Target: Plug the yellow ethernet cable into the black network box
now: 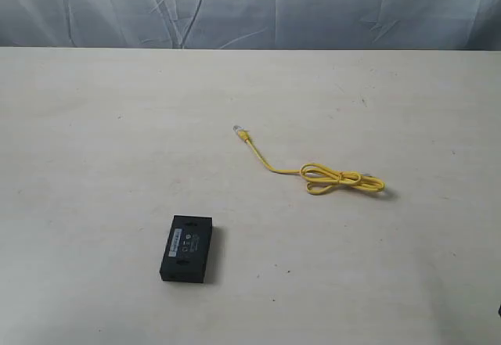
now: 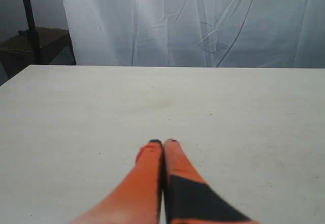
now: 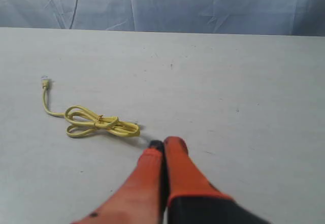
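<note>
Though pinched together (left gripper (image 2: pixel 163 142) likewise), right gripper (image 3: pixel 163 144) nearer yellow ethernet cable (image 3: pixel 101 123), bundle crosswise just ahead; black network box (image 1: pixel 186 249) leftward.

A pale table (image 1: pixel 117 126) stands before a wrinkled grey-white curtain (image 1: pixel 313 8).

Markings on black network box (image 1: pixel 187 249) illegible; second plug of yellow ethernet cable (image 1: pixel 344 179) lost within coil
</note>
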Available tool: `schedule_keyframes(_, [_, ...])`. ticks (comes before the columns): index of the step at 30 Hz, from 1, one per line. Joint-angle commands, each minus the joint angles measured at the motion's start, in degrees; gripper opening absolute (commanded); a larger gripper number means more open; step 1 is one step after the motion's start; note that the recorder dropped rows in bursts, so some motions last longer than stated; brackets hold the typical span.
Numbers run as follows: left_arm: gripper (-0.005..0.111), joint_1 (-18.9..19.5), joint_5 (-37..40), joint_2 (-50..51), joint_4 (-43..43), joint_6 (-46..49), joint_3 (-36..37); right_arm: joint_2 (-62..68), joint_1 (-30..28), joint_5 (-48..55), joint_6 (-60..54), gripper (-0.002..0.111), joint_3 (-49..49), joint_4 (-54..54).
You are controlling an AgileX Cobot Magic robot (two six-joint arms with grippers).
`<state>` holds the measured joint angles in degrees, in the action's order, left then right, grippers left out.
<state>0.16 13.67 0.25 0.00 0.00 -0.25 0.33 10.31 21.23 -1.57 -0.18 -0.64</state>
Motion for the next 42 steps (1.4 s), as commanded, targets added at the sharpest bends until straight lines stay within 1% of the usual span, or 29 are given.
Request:
schedule_keyframes(1, [0.0,0.28,-0.4,-0.25,-0.36,0.0,0.25,-0.33,-0.31,-0.83,-0.03,0.0,0.18,0.19])
schedule_keyframes(5, [0.0,0.28,-0.4,-0.25,-0.36,0.0,0.25,-0.33,-0.31,-0.94,-0.03,0.0,0.18,0.64])
schedule_keyframes(7, [0.0,0.28,-0.4,-0.25,-0.36,0.0,0.25,-0.33,-0.31,-2.66,-0.03,0.0,0.18,0.64])
schedule_keyframes(18, [0.0,0.28,-0.4,-0.25,-0.36,0.0,0.25,-0.33,-0.31,-26.66,-0.03,0.0,0.18,0.64])
schedule_keyframes(23, [0.0,0.28,-0.4,-0.25,-0.36,0.0,0.25,-0.33,-0.31,-33.62,-0.03,0.0,0.18,0.64])
schedule_keyframes(28, [0.0,0.28,-0.4,-0.25,-0.36,0.0,0.25,-0.33,-0.31,-34.69,-0.03,0.0,0.18,0.64])
schedule_keyframes(30, [0.0,0.28,-0.4,-0.25,-0.36,0.0,0.25,-0.33,-0.31,-32.86,-0.03,0.0,-0.11,-0.05])
schedule_keyframes(32, [0.0,0.28,-0.4,-0.25,-0.36,0.0,0.25,-0.33,-0.31,-26.72,-1.37,0.0,-3.28,0.17])
schedule_keyframes(35, [0.0,0.28,-0.4,-0.25,-0.36,0.0,0.25,4.23,-0.31,-15.24,-2.63,0.0,-9.42,0.64])
schedule_keyframes(39, [0.0,0.28,-0.4,-0.25,-0.36,0.0,0.25,17.03,-0.31,-4.37,-2.63,0.0,-19.33,0.64])
schedule_keyframes(42, [0.0,0.28,-0.4,-0.25,-0.36,0.0,0.25,28.59,-0.31,6.8,-2.63,0.0,-27.96,0.1])
